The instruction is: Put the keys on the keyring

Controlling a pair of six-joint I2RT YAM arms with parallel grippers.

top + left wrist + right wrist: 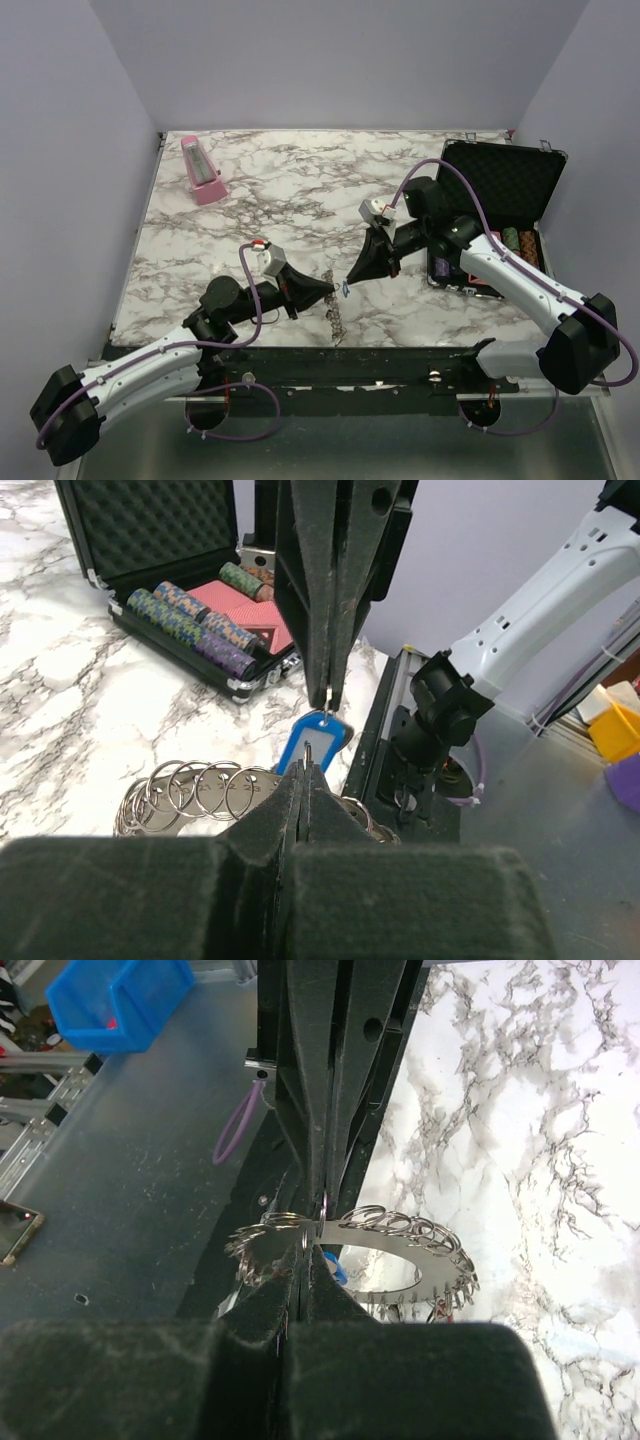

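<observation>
The keyring, a flat grey ring hung with many wire split rings, is held up near the table's front edge, and its rings show at lower left of the left wrist view. My left gripper is shut on a thin wire loop at the keyring's rim. My right gripper meets it tip to tip and is shut on the top of a blue-headed key, whose blue head shows beside my right fingertips. More keys hang under the keyring's far rim.
An open black case with rows of chips and a red deck stands at the right. A pink object lies at the back left. The table's front edge and the metal frame are just on the near side of the grippers. A blue bin sits off the table.
</observation>
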